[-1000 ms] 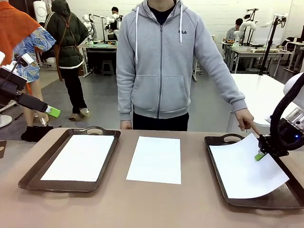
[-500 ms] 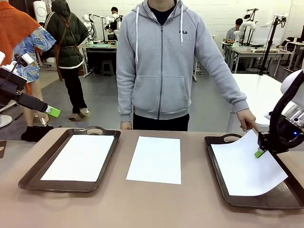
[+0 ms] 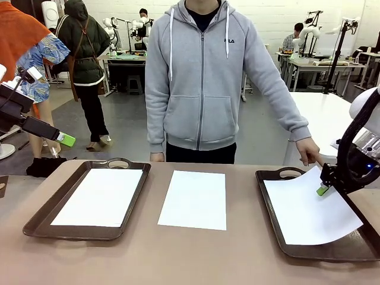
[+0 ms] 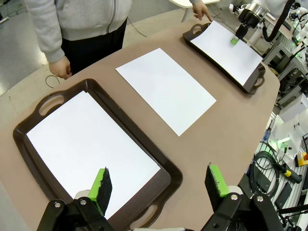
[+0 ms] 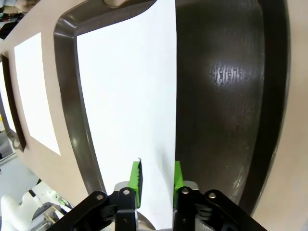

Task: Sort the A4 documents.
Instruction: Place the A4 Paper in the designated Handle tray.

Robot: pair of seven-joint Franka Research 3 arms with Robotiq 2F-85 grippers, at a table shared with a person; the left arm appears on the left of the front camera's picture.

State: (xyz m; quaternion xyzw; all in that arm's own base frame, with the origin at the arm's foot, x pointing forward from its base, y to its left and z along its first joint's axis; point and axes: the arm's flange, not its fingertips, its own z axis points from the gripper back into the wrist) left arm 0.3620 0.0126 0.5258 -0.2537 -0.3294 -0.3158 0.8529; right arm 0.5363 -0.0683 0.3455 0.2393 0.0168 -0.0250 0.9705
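While my right gripper (image 3: 323, 190) sits at the raised right edge of the sheet (image 3: 309, 214) in the right tray (image 3: 268, 199), its pads (image 5: 136, 178) look narrowly apart and I cannot tell whether they pinch it. My left gripper (image 4: 161, 185) hangs wide open over the left tray (image 3: 44, 217), where a second sheet (image 3: 98, 196) lies flat; a third sheet (image 3: 194, 199) lies on the table (image 3: 178, 261) between the trays.

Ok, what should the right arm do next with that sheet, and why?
Probably finish opening the right gripper and lift it away, so the sheet can drop into the tray: the sheet lies skewed over the right tray, its edge by the gripper raised, not flat.
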